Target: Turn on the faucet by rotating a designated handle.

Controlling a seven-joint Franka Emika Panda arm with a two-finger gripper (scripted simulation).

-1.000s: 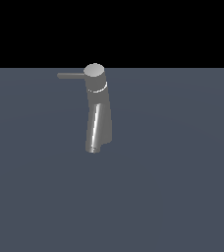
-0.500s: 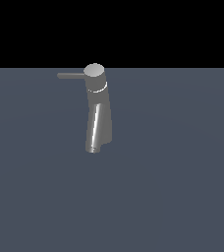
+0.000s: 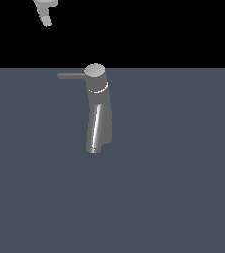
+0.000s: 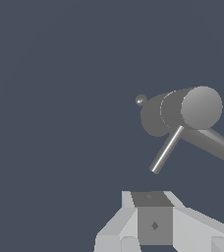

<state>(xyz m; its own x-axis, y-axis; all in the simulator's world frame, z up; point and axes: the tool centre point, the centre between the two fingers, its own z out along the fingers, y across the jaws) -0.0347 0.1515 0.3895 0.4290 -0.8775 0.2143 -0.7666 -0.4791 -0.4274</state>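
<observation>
- Floor, flat and slate-blue, fills the lower part of the exterior view under a black backdrop.
- Faucet stands on it near the middle, its tapered grey column leaning, with a pale ring and round cap on top.
- Gripper hangs high above, toward the exterior view's left, well apart from the faucet, holding nothing; how wide its jaws stand cannot be told.
- Handle, a thin rod, juts from the cap toward the exterior view's left.

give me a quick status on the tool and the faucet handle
Tool high above, clear of faucet; open or shut unclear. Handle untouched, pointing to exterior view's left. Nothing in the way.
</observation>
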